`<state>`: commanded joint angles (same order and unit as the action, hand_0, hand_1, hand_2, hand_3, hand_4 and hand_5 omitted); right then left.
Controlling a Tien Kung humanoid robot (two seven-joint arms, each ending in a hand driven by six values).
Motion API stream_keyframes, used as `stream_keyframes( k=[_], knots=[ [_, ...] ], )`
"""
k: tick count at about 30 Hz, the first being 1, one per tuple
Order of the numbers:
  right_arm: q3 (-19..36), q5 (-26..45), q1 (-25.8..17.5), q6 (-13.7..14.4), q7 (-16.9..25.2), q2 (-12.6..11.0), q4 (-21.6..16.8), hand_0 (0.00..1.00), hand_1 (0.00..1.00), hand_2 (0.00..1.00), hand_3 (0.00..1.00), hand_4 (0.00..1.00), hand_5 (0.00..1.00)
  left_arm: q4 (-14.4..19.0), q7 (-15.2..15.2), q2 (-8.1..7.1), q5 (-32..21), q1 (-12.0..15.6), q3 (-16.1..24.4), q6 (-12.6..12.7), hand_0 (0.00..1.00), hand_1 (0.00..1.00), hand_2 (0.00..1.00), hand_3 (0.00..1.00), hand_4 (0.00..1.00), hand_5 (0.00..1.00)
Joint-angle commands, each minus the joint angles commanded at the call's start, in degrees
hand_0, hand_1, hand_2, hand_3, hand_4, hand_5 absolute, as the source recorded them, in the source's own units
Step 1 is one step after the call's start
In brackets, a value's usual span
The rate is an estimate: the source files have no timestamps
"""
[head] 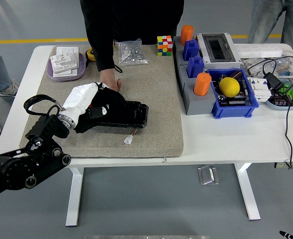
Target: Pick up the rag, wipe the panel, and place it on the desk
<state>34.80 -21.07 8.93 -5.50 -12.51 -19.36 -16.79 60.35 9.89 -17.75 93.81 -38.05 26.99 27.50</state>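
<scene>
The wiping step appears to be in hand: the left hand (94, 102) is pressed on the black panel (124, 114), fingers curled over a dark rag (109, 102). Just beyond it, a person's hand (110, 79) steadies the panel. Next, more strokes, then release. Far right, a yellow ball (229, 86) sits in a blue bin (233, 108).

High head view, facing down over table (226, 144)
</scene>
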Motion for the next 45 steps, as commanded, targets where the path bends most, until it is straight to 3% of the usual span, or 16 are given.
stream_keyframes(
  k=[9,18,36,45],
  knots=[
    [-0.76,0.24,0.42,-0.09,-0.01,-0.36,-0.12,0.781,0.674,0.717,0.643,0.998,0.55,-0.02,0.38,2.78,-0.21,-2.58,-3.5,-0.02,0.266,0.183,0.565,0.528,0.302,0.002],
    [-1.25,0.48,0.52,-0.3,-0.15,-0.64,-0.07,0.781,0.674,0.717,0.643,0.998,0.55,0.03,0.65,4.58,-0.44,-3.75,-6.46,-0.07,0.265,0.179,0.566,0.528,0.301,0.002],
    [-1.87,0.63,0.95,-0.47,-0.32,-1.01,-0.08,0.781,0.671,0.716,0.642,0.998,0.55,0.57,1.14,6.5,-0.57,-5.41,-10.44,-0.06,0.254,0.177,0.566,0.528,0.299,0.002],
    [-2.06,0.74,0.98,-0.48,-0.39,-0.92,-0.03,0.781,0.671,0.716,0.642,0.998,0.551,0.03,1.4,6.6,-0.28,-5.67,-9.91,0.13,0.253,0.176,0.566,0.528,0.298,0.002]
  ],
)
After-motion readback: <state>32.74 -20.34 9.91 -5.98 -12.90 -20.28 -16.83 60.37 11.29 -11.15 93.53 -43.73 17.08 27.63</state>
